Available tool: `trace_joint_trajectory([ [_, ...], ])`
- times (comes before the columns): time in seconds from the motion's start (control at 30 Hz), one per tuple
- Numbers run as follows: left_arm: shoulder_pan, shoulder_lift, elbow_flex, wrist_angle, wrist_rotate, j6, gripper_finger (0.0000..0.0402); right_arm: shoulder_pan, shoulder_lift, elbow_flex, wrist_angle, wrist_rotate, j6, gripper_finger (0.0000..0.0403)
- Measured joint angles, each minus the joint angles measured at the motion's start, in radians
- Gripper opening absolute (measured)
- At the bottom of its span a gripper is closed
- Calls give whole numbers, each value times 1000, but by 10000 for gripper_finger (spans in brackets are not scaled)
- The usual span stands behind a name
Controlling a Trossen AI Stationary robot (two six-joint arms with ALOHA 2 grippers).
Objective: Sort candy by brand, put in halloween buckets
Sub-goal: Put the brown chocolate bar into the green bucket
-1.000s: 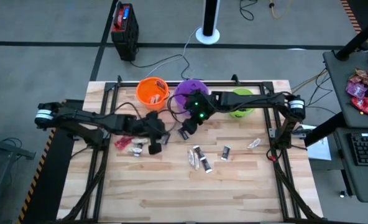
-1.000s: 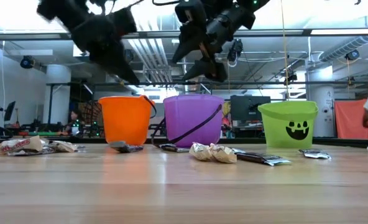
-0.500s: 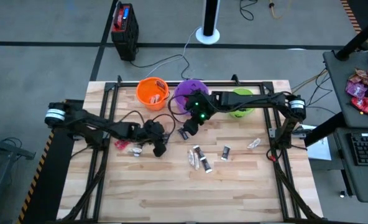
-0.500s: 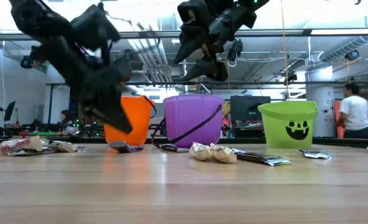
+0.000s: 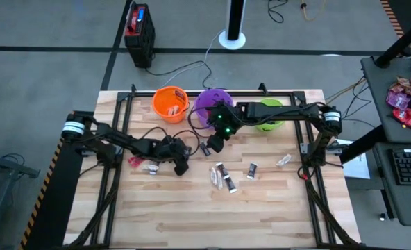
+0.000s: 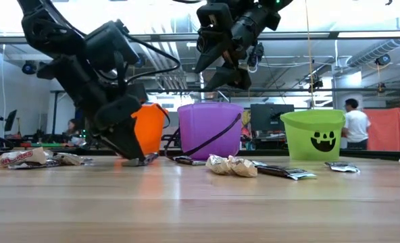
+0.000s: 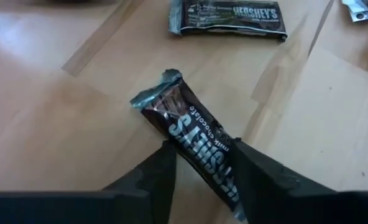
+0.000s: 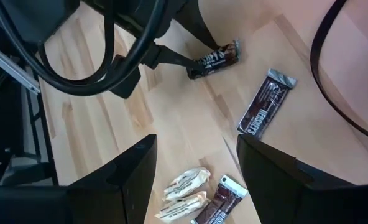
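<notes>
Down from above the orange bucket (image 5: pixel 169 103) the left gripper (image 7: pixel 201 163) has dropped to the bench (image 5: pixel 191 215), and its fingers, pressed together a second ago, now stand spread either side of a dark Hershey's bar (image 7: pixel 193 134) lying flat on the wood, not yet pinching it. Toward the bench's left edge lie a red wrapper (image 5: pixel 135 161) and a pale one (image 5: pixel 152 167). A second Hershey's bar (image 7: pixel 227 17) lies just beyond the first, near the purple bucket (image 5: pixel 212 103). Orange, purple and green bucket (image 5: pixel 269 113) stand in a row along the far edge; the orange one holds some candy. The right gripper (image 8: pixel 196 162) hangs above the boards in front of the purple bucket, fingers wide apart and holding nothing. Past it, mid-bench, lie two pale candies (image 5: pixel 221 175), three dark bars (image 5: pixel 251 170), and a silvery wrapper (image 5: pixel 283 160) nearer the right edge. The whole near half of the bench is open wood.
</notes>
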Motion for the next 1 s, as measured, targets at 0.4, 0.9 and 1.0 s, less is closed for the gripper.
trace_joint_trajectory([
  [0.4, 2, -110, -8, -25, 60, 174, 1, 2, 0, 0, -8, -1, -17, 214],
  [0.9, 0, -298, 104, -183, 42, 201, 0, 5, 92, -1, 104, -36, 34, 214],
  [1.0, -3, -269, 67, -138, 48, 121, 8, 5, 93, -1, 104, -37, 23, 214],
])
